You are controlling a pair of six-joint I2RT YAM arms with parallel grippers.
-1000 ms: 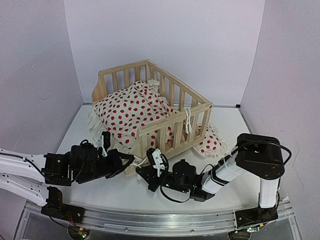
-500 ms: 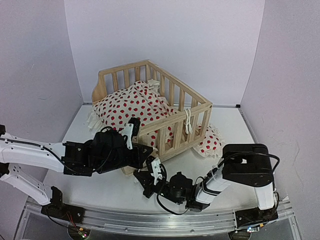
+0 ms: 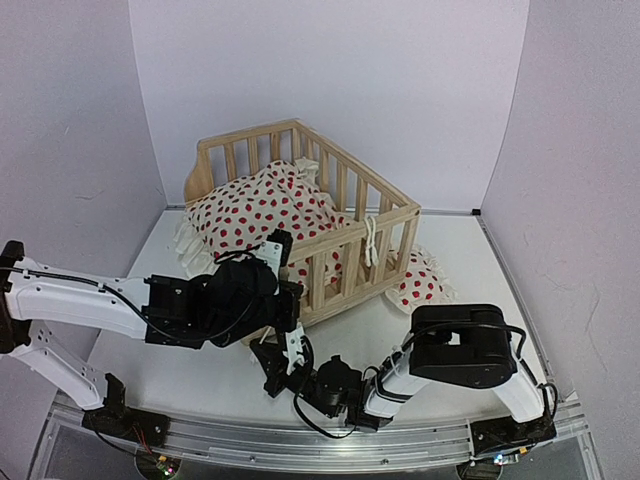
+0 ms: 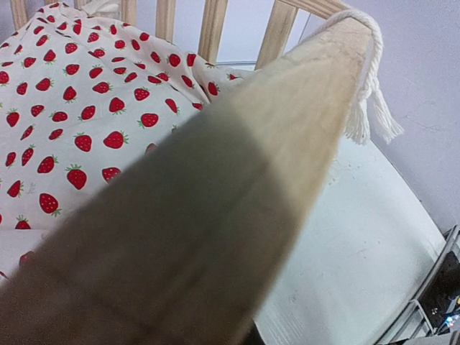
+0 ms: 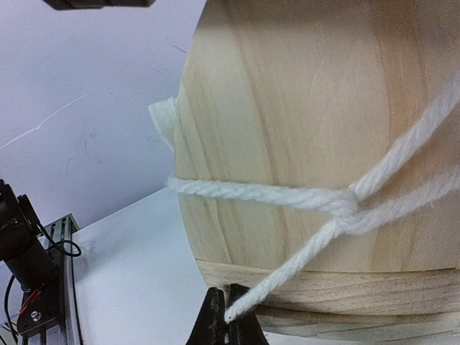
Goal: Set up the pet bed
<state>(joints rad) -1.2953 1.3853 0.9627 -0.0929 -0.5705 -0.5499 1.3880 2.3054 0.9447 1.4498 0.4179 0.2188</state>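
Observation:
The pet bed (image 3: 345, 215) is a pine frame standing mid-table with the red-dotted cushion (image 3: 260, 215) piled inside. My left gripper (image 3: 283, 292) is at the bed's front rail. In the left wrist view that rail (image 4: 237, 180) fills the frame, the cushion (image 4: 79, 108) lies to its left, and my fingers are hidden. My right gripper (image 3: 272, 358) is low at the bed's near left corner. In the right wrist view it (image 5: 228, 316) is shut on the end of a white tie string (image 5: 302, 269) knotted round the wooden post (image 5: 323, 108).
A small red-dotted pillow (image 3: 420, 280) lies on the table against the bed's right side. A knotted string end (image 4: 370, 108) hangs from the far end of the rail. The metal base rail (image 3: 320, 440) runs along the near table edge.
My left arm has swung right and forward at the bed's front rail. My right gripper has slid left along the bed's front. The bed has shifted slightly.

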